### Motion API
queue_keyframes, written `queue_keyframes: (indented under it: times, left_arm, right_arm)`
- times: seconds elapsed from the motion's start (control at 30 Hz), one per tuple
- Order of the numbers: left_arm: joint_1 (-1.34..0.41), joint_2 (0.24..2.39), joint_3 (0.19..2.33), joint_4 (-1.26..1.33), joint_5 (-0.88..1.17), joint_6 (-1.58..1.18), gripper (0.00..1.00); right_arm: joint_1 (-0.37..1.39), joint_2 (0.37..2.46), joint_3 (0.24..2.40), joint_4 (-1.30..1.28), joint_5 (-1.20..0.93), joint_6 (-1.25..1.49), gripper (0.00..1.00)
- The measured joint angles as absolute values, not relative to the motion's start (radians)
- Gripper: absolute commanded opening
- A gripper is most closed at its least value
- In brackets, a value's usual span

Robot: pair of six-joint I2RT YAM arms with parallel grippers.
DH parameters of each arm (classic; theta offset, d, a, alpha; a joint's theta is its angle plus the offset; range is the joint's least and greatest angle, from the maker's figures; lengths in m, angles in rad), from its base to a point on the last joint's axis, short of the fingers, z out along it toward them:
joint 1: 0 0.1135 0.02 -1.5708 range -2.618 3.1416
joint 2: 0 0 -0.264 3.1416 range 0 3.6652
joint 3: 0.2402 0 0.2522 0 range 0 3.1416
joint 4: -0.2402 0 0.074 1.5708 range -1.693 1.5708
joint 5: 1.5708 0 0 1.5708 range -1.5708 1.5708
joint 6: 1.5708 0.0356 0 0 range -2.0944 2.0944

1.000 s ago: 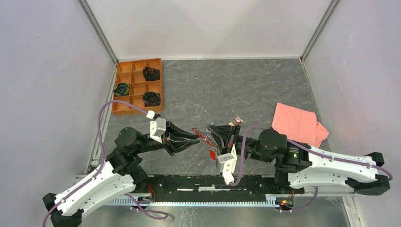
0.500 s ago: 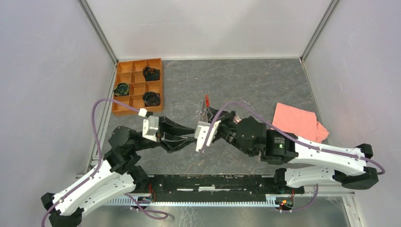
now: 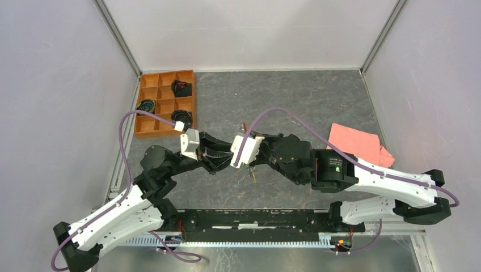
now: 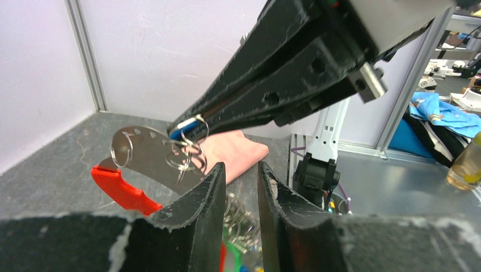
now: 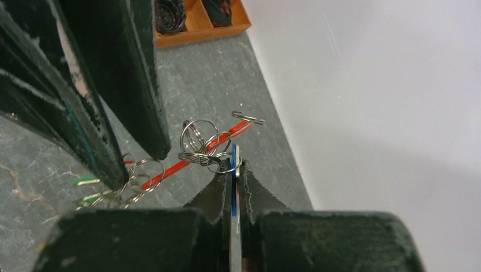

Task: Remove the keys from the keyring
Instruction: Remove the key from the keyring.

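Observation:
My right gripper (image 5: 234,164) is shut on a blue-headed key (image 5: 233,181) and holds the whole bunch in the air. A cluster of thin metal rings (image 5: 199,144) hangs from its tips, linked to the red strap (image 5: 190,158). In the left wrist view the strap (image 4: 122,190) shows its red end and pale side, with the rings (image 4: 184,156) on it. My left gripper (image 4: 239,165) is just below, jaws slightly apart and empty. More keys with green and red heads (image 4: 241,249) hang behind the gap. In the top view the two grippers meet mid-table, left gripper (image 3: 222,161).
An orange compartment tray (image 3: 164,102) with dark coiled items stands at the far left, also in the right wrist view (image 5: 204,25). A pink cloth (image 3: 357,148) lies at the right. Walls close the table on three sides.
The right arm has turned the key bunch in the air and moved it slightly toward the far side. The left gripper has shifted slightly back and now sits under the bunch.

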State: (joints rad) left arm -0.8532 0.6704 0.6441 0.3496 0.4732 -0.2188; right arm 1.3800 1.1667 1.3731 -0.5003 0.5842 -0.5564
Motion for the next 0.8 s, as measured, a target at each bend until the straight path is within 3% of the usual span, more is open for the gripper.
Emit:
queue_keyframes:
  times: [0.8]
  left_arm:
    - [-0.868, 0.725, 0.644, 0.411, 0.439, -0.217, 0.29]
  right_arm:
    - [1.379, 1.173, 1.374, -0.567, 0.558, -0.45, 0.0]
